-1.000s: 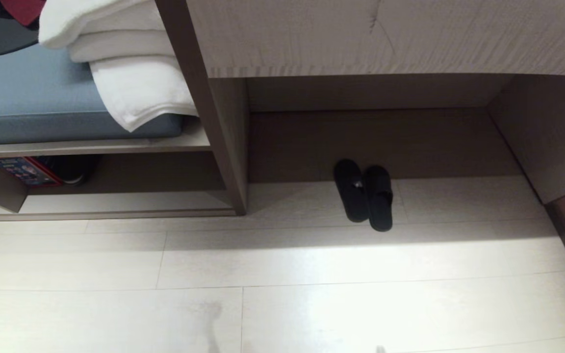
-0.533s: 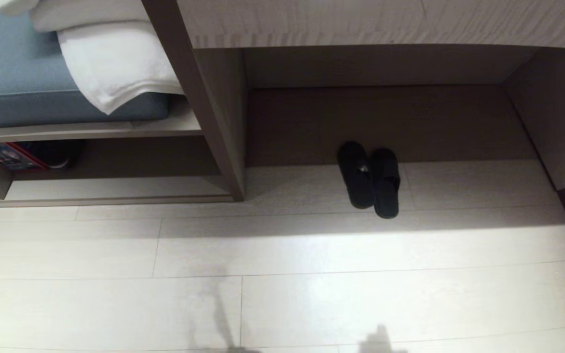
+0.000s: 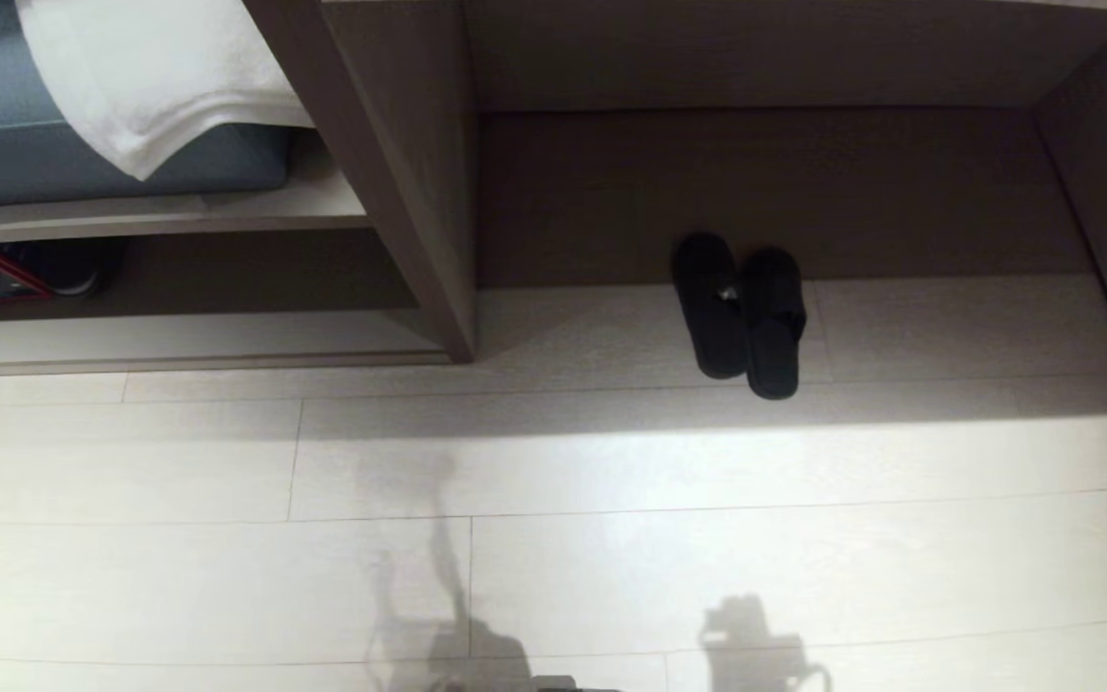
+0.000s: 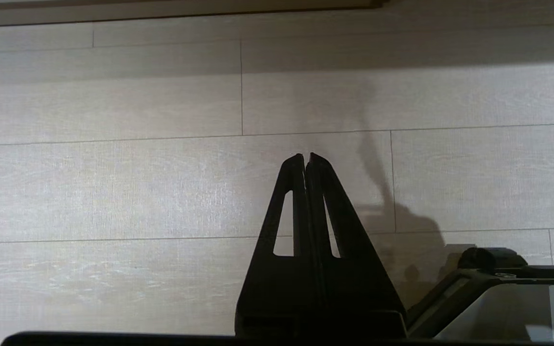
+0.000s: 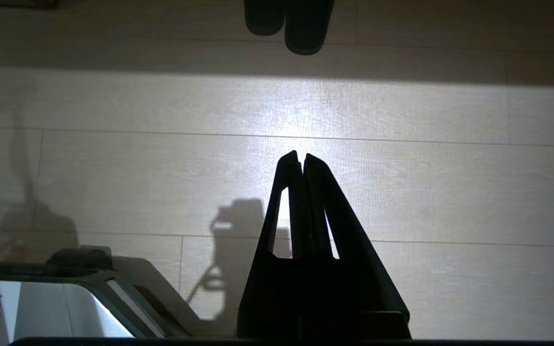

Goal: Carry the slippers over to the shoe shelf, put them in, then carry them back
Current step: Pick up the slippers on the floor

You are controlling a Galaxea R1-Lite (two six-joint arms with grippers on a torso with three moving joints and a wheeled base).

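slippers (image 3: 739, 312) are seen side by side on floor (image 3: 611, 538) under desk | soft, light, floppy; best pinched at toe top | L gripper (image 4: 305, 157) & R gripper (image 5: 300, 155) are shut tight, nothing held

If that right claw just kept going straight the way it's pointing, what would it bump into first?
Probably the slippers. The right claw, shut and empty, points steeply down at the bare floor in front of the pair lying side by side at the shadow's edge. Nothing lies between, so it would meet the floor first.
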